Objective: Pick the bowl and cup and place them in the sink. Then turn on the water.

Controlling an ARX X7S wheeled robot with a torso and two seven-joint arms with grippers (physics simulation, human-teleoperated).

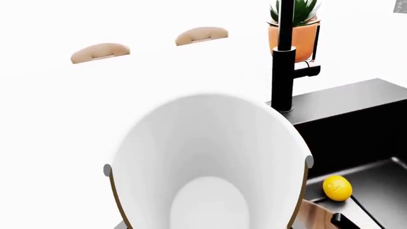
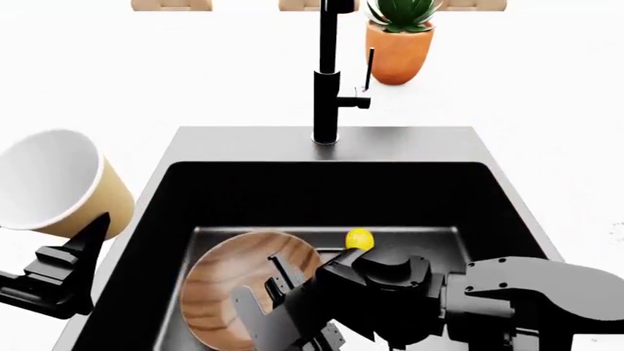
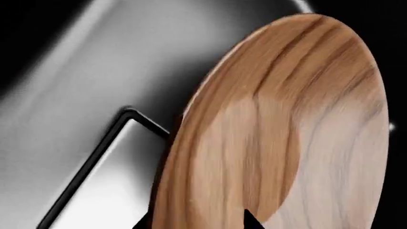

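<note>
1. Two arms are partly cut off: the left gripper (image 2: 78, 245) shows only its dark body and one finger at the near left edge of the head view, and the right arm runs out of that view at the near right.
2. The left gripper's fingers clasp the cup (image 2: 58, 183), which is tilted, its white mouth turned toward the camera, held over the white counter (image 2: 546, 124) just left of the sink (image 2: 419, 150). In the left wrist view the cup (image 1: 210, 162) fills most of the picture, with fingertips at both sides of its rim.
3. The right gripper (image 2: 278, 292) is down inside the sink with the bowl (image 2: 229, 285) between its fingers, one finger lying across the bowl's inside. The bowl is tilted; whether it touches the sink floor cannot be told. The right wrist view shows the bowl (image 3: 286, 138) close up, with the drain plate (image 3: 108, 186) behind it.
4. A small yellow lemon lies in the sink, just beyond the right gripper.
5. The faucet (image 2: 326, 80) stands at the sink's far rim, its top cut off, a small lever (image 2: 363, 101) at its right.
6. A potted plant (image 2: 400, 40) stands on the counter, just to the right of the faucet.
</note>
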